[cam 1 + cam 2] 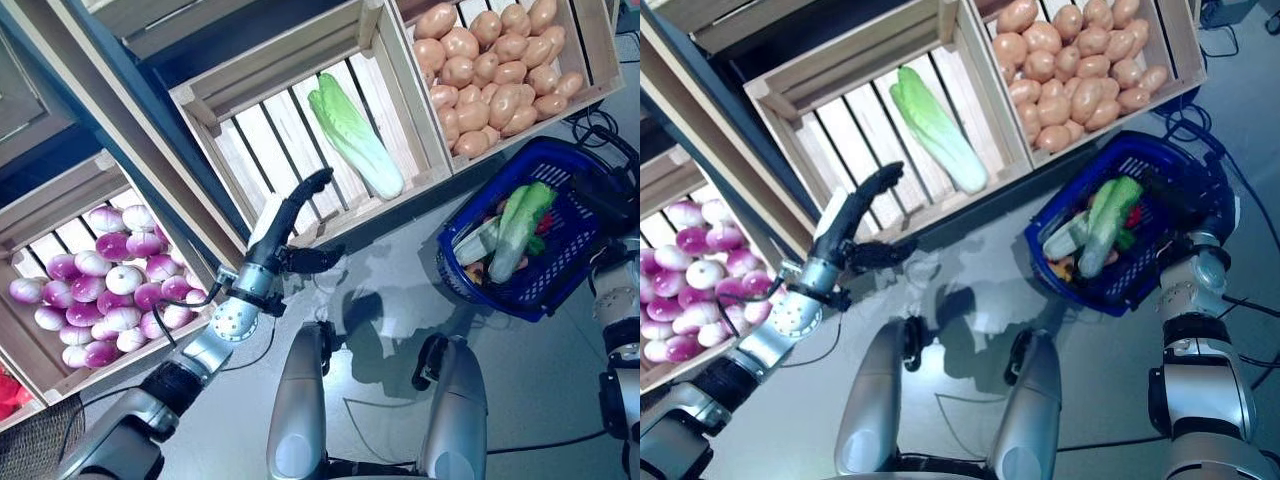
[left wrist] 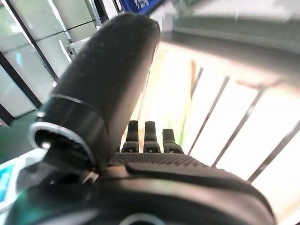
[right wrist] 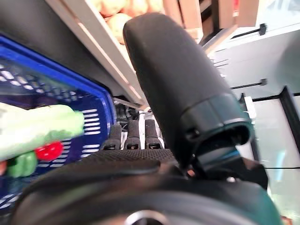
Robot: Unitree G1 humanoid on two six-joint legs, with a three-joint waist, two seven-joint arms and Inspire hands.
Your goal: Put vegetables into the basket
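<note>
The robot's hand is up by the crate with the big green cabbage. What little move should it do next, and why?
Probably reach the left hand a bit further into the middle crate toward the cabbage. The hand is open and empty at the crate's front edge, not yet touching the cabbage, and the blue basket at the right hand has room.

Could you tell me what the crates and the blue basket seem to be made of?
The crates look like pale unfinished wood: separate slats with gaps and matte grain. The blue basket looks like moulded plastic, with a uniform colour and a regular lattice wall.
</note>
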